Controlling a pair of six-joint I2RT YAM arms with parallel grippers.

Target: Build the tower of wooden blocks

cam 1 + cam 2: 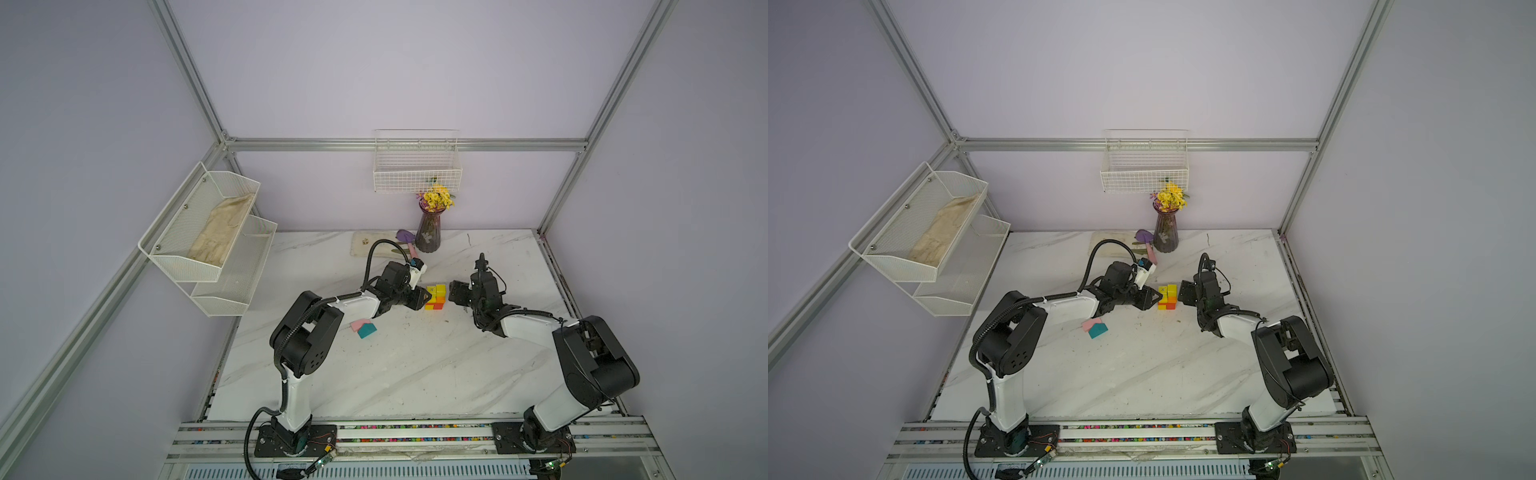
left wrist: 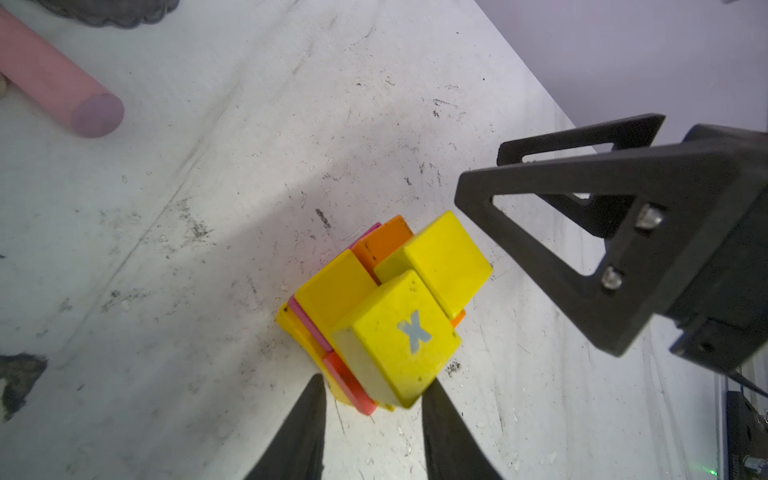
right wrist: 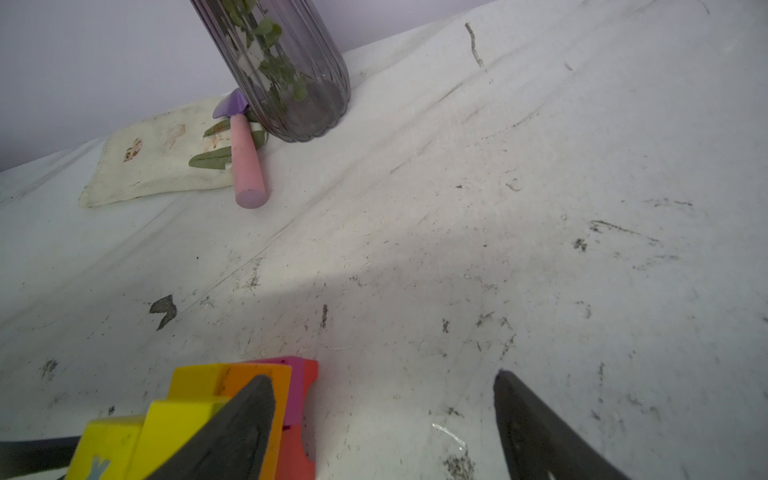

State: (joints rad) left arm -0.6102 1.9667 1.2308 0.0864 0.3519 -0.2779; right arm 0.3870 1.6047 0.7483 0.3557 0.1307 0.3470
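Tower point(image 1: 435, 297) stands on scuffed marble table point(image 1: 395, 374) between lilac walls point(image 1: 374, 62).

- We see the tower point(image 1: 435, 297) in yellow, orange, red and magenta.
- Its top cube point(image 2: 399, 336) is yellow with a pale blue X.
- We find a pink block point(image 1: 356, 325) and a teal block point(image 1: 367, 331).
- The table point(image 1: 374, 374) is white marble, veined grey.
- The vase point(image 1: 428, 237) is clear purple, and its flowers point(image 1: 436, 197) are yellow.
- The trowel point(image 3: 245, 162) has a purple blade and a pink handle.
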